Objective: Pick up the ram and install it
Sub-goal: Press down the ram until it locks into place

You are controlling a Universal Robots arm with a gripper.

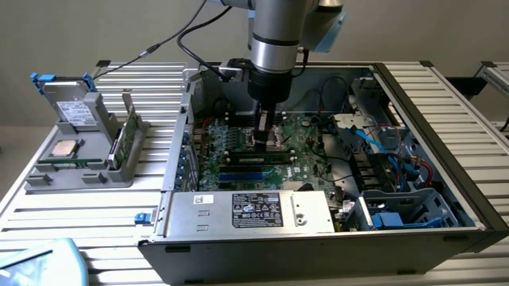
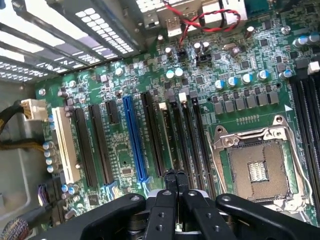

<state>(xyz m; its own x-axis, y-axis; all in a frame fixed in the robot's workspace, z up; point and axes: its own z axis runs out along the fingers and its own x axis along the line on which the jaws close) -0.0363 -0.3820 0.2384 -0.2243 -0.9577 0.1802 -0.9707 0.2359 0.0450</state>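
Item: open computer case [image 1: 457,179] on slatted metal worktop [image 1: 87,208], one arm reaching in from above

- Hidden or unclear: the arm's upper part is cut off by the frame edge. In the exterior view the wrist body covers the board directly behind the jaws. Whether the fingertips actually touch the ram cannot be told.
- Jaws [image 1: 263,142] [image 2: 173,176]: closed, both black fingers [image 2: 169,182] pressed together with nothing between them, poised low over the motherboard [image 2: 235,75].
- Ram [image 1: 256,158] [image 2: 166,137]: standing edge-up in a black memory slot, directly beneath and running out ahead of the jaws. Further black slots lie parallel on either side of it.
- Beside the jaws: the empty processor socket [image 2: 257,172] with its metal frame on one side, a blue expansion slot [image 2: 134,140] on the other.
- Room to move: the case walls rise well apart from the jaws. The silver power supply [image 1: 250,211] and blue cables [image 1: 382,143] crowd the case's other sides.
- Outside the case, well apart from the jaws: a grey fixture [image 1: 80,176] holding a green board [image 1: 126,137], a square silver chip [image 1: 64,148] and a drive [image 1: 75,110]
- Room: plain pale wall behind
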